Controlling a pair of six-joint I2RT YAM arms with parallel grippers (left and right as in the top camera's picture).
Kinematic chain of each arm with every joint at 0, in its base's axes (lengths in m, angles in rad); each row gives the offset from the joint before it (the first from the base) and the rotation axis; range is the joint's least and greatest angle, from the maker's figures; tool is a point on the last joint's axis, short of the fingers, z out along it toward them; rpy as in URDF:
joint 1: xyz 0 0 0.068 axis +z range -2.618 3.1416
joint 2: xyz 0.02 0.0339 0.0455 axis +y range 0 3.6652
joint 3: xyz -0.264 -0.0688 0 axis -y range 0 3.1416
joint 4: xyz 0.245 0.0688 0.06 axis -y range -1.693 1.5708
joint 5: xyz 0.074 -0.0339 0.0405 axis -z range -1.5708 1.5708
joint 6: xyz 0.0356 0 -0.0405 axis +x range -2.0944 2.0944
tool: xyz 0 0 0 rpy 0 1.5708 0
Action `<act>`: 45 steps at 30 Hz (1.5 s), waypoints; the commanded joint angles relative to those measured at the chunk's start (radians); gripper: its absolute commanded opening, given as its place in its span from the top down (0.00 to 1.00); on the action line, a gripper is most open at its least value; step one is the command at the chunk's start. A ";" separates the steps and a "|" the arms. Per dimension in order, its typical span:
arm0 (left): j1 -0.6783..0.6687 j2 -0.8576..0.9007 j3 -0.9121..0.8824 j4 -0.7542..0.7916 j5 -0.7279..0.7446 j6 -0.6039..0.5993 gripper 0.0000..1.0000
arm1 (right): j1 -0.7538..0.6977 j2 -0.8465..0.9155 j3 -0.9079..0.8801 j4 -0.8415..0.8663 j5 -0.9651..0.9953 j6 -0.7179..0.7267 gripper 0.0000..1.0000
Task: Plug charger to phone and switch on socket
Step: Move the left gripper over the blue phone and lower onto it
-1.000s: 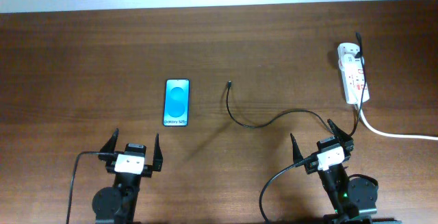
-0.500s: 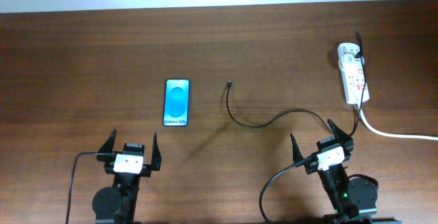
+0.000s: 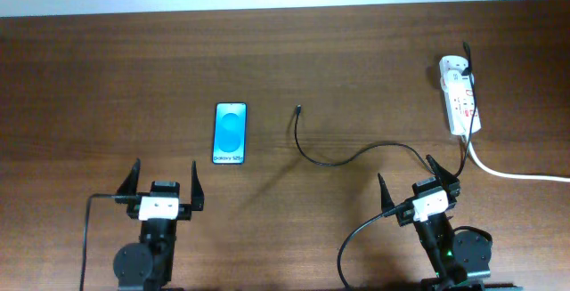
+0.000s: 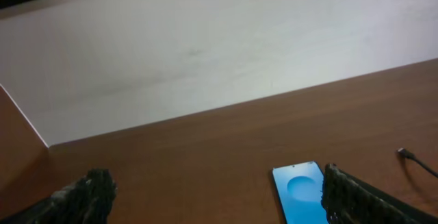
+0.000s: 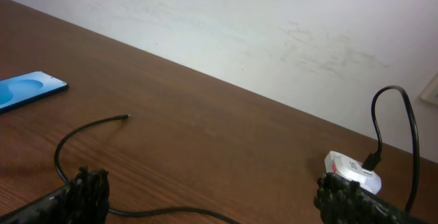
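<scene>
Both arms sit at the near edge of the dark brown wooden worktop [image 3: 89, 68]. My black two-fingered left tool [image 3: 165, 168], toward the near left corner, has its fingers spread wide with nothing between them. My right tool [image 3: 406, 170], toward the near right corner, is spread just as wide and is empty, and it is turned slightly askew.

Beyond the left tool and a little to its right, the slim black-edged smartphone [image 3: 230, 133] with a bright blue screen lies flat, left of centre, its long side running near to far. The small black plug tip [image 3: 298, 109] lies just beside the smartphone on the right, clear of it and unplugged. From the tip, the long thin black charger cable [image 3: 329, 161] curves toward the near edge. It then runs right, passing close by the right tool's fingers.

Farthest out, by the right edge, is the white elongated power strip [image 3: 460, 100] with red switch marks. The cable climbs to its far end. A thick white cord [image 3: 508, 173] leaves its near end toward the right edge.
</scene>
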 commanded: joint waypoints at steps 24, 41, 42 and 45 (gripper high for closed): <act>-0.135 1.323 1.336 -0.776 0.415 -0.103 0.01 | -0.006 -0.008 -0.007 -0.005 0.005 -0.003 0.01; -0.205 1.548 1.363 -0.828 0.086 -0.410 0.00 | -0.006 -0.008 -0.007 -0.005 0.005 -0.003 0.02; -0.226 1.609 1.429 -0.874 0.042 -0.428 0.01 | -0.006 -0.008 -0.007 -0.005 0.005 -0.003 0.02; -0.246 1.725 1.595 -1.011 -0.060 -0.478 0.00 | -0.006 -0.008 -0.007 -0.004 0.005 -0.003 0.02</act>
